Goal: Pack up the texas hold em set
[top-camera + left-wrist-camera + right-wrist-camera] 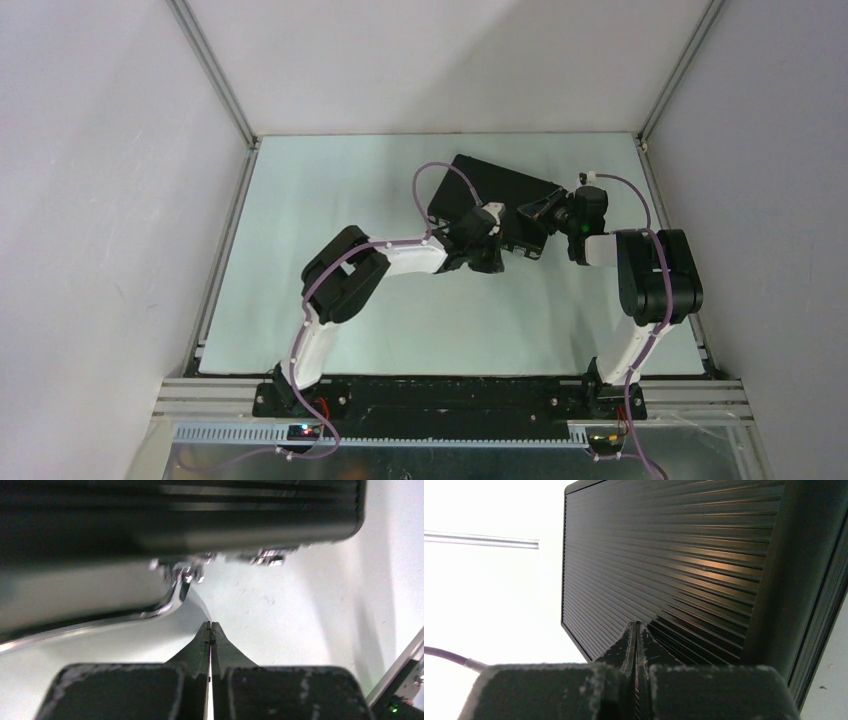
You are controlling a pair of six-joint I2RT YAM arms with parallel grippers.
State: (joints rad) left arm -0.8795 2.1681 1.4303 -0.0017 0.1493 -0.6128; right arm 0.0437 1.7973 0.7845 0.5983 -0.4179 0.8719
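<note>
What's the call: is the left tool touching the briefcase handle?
Apart. Left wrist view: the shut left tool ends short of the silver handle, and a strip of pale table shows between them.

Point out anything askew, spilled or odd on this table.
Only the black case stands out: it lies skewed, its edges at an angle to the table. No loose pieces show around it. The left end effector and the right end effector are shut, close to its near side.
</note>
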